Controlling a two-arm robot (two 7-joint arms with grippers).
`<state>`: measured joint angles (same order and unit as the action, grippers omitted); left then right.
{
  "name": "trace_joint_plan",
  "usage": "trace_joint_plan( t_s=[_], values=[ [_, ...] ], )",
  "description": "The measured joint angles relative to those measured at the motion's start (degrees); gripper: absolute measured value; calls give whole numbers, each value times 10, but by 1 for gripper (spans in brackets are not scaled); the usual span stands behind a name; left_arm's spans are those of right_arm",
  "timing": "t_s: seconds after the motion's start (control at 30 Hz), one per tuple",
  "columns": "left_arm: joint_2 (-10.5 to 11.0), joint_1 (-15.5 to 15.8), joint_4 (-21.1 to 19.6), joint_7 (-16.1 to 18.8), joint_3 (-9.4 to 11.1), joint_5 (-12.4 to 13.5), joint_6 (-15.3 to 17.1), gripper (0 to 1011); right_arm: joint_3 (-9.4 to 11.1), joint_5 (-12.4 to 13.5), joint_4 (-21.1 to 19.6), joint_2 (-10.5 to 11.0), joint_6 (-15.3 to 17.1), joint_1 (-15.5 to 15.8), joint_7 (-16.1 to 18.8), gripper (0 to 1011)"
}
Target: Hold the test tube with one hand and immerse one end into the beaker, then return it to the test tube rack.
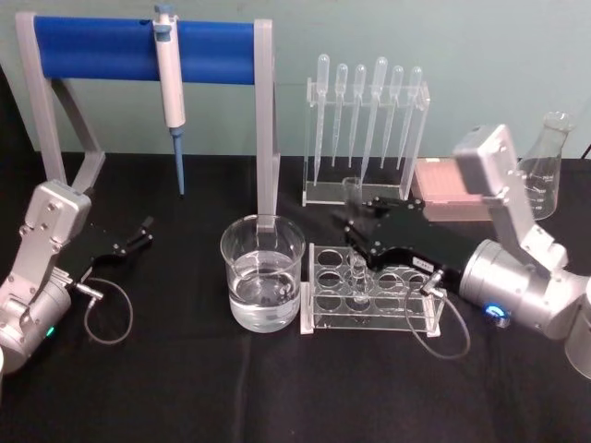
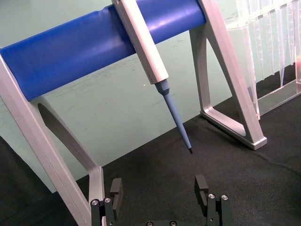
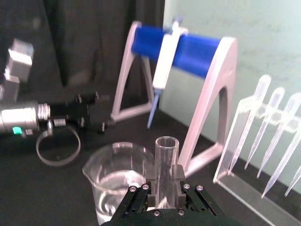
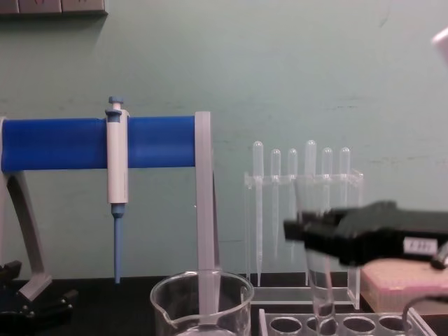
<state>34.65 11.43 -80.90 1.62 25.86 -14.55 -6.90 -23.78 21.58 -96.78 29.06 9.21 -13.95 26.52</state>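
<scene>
Pinching one test tube (image 3: 166, 153) near one beaker (image 1: 236, 269): right gripper (image 3: 165, 176) (left gripper (image 2: 159, 186) spread).

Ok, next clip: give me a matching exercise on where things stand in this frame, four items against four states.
Items
1. test tube
2. beaker
3. pipettor
4. left gripper

States
A. hanging from the blue bar
B. open, low near the table on the robot's left
C. clamped in the right gripper, upright at the rack
D. holding clear liquid, beside the rack

Pairs: 1-C, 2-D, 3-A, 4-B
</scene>
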Motion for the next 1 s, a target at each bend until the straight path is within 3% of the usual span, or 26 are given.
trace_joint_plan(
  t_s=[0.2,0.33,1.0],
  values=[
    [0,0,0,0,0,0,0,1000,32,41,-44,-3,-14,29,-17,225],
    [0,0,0,0,0,0,0,1000,40,51,-65,-2,-16,33,-27,225],
    [0,0,0,0,0,0,0,1000,45,59,-76,-1,-15,36,-37,225]
  ],
)
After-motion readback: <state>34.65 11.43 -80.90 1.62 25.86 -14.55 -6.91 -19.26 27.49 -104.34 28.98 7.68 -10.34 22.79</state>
